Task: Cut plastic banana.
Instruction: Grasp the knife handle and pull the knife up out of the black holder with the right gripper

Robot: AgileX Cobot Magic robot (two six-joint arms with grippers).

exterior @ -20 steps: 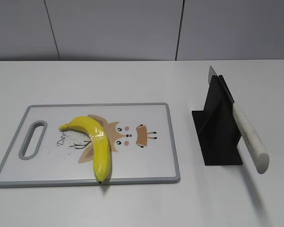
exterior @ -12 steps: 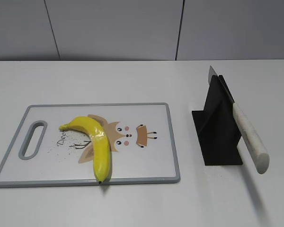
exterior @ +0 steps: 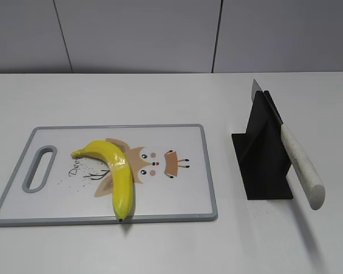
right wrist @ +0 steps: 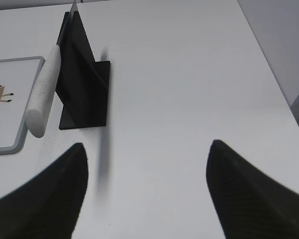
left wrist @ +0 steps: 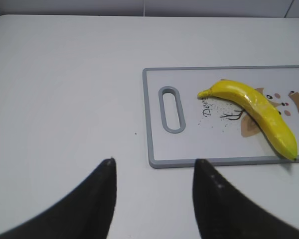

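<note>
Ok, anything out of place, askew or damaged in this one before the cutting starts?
Nothing stands out. The plastic banana lies whole on the cutting board, its dark tip at the near edge. The knife rests slanted in its black stand, handle jutting out. Only small dark specks mark the board by the banana.

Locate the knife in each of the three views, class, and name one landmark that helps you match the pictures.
Exterior view: the knife leans on the black stand, right of the cutting board, white handle toward the camera.
Left wrist view: not in it.
Right wrist view: upper left, knife leaning on the stand's left side.
Shared landmark: the cutting board's grey rim, seen in all three views.
</note>
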